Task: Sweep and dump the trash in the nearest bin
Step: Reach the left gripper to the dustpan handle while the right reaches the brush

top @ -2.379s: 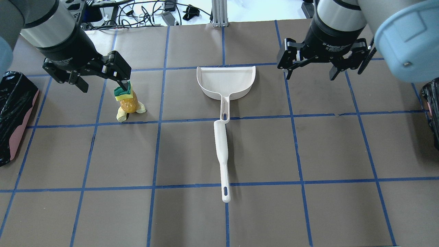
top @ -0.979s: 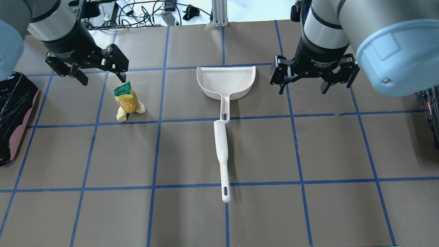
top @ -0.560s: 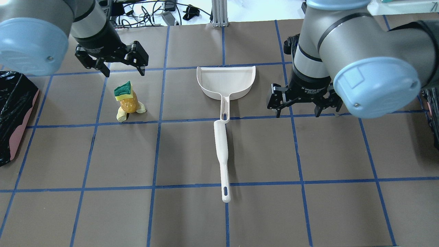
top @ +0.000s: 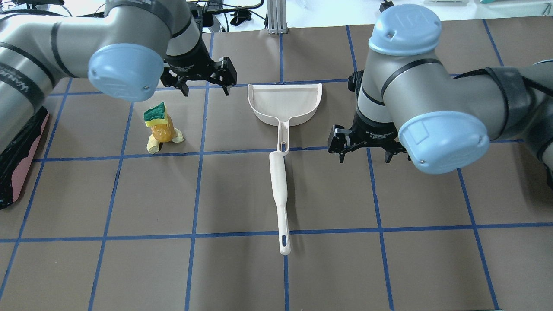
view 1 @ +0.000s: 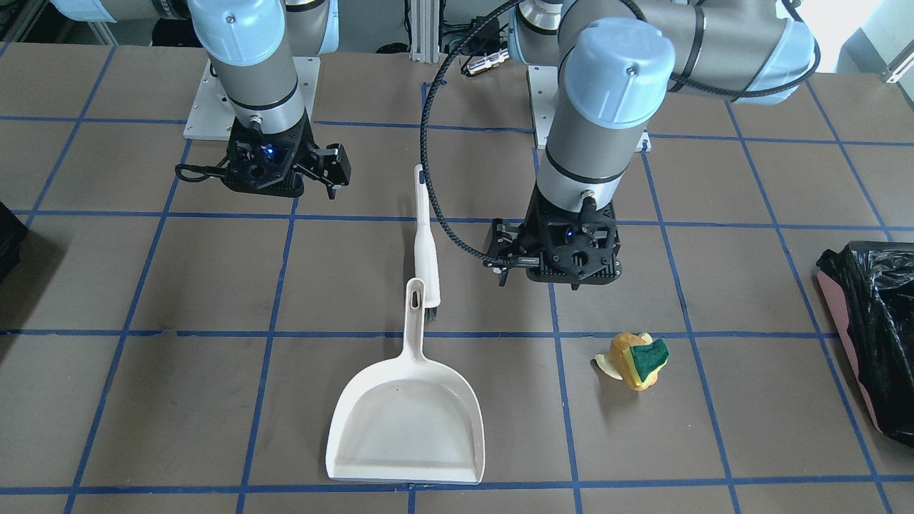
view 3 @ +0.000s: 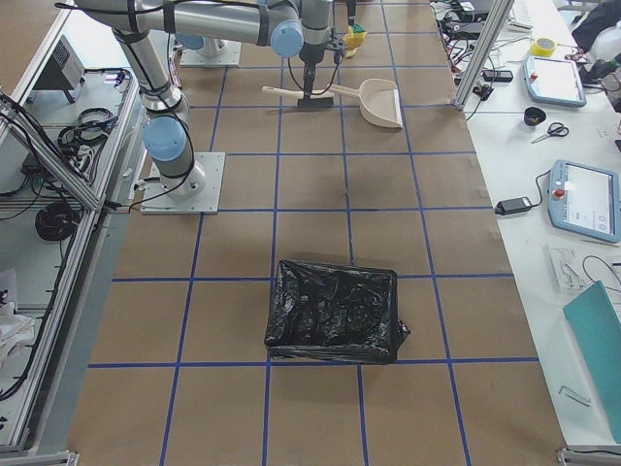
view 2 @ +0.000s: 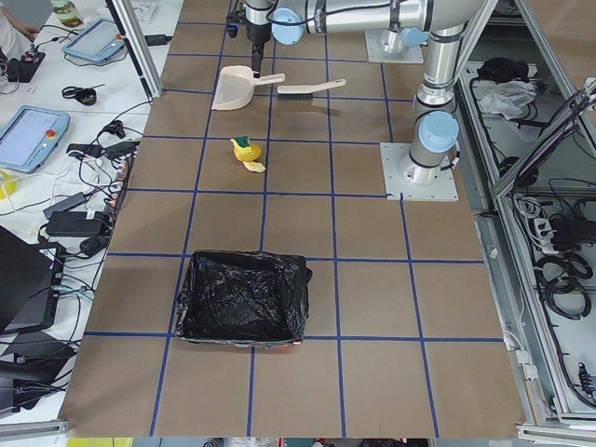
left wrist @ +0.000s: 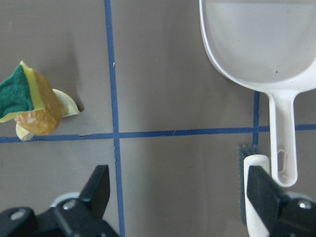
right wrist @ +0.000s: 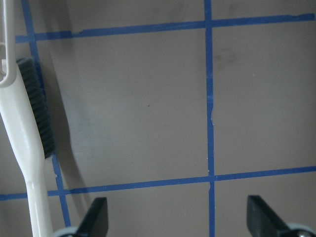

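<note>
The trash (top: 160,127) is a small pile of a yellow-green sponge, an orange fruit piece and pale peel, also in the left wrist view (left wrist: 34,106). The nearest bin (top: 19,147), black-lined, is at the left edge. A white dustpan (top: 285,103) and a white brush (top: 278,190) lie end to end in the middle. My left gripper (top: 205,90) is open and empty, raised between the trash and the dustpan. My right gripper (top: 365,157) is open and empty, raised to the right of the brush (right wrist: 24,128).
A second black-lined bin (view 1: 7,243) stands at the table's far right end. The brown table (top: 129,268) is marked with blue tape squares. Cables and an aluminium post (top: 274,17) lie past the far edge.
My left gripper has moved right, from above the trash toward the dustpan. My right gripper has moved nearer and left, toward the brush. Both stayed open; trash, dustpan and brush have not moved.
</note>
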Robot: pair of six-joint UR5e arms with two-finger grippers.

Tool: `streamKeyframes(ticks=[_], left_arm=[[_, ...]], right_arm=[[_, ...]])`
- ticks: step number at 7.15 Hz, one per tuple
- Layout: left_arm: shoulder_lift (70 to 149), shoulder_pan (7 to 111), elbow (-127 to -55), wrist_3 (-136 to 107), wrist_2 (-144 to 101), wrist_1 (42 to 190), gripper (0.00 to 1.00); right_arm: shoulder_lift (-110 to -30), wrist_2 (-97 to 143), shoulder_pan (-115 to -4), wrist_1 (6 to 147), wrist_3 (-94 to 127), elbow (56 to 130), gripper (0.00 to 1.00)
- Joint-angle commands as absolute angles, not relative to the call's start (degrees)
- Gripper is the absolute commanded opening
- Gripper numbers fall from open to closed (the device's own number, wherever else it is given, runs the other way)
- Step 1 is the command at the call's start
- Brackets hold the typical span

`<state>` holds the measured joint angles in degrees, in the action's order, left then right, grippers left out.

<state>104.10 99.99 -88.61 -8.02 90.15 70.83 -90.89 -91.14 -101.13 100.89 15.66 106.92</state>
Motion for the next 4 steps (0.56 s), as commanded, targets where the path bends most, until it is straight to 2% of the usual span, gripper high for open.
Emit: streamKeyframes(ticks=[1,4], left_arm=[[108.44,104.83,-88.59,-12.64,90.17,64.80,1.00],[111.96,108.18,-88.51,-15.37,90.09,61.61,1.00]], right_arm=[[-90.70,-91.14,-106.76,105.19,22.90,109.50,1.00],[-90.70,-88.17,-113.79,115.78,26.79,116.86,1.00]])
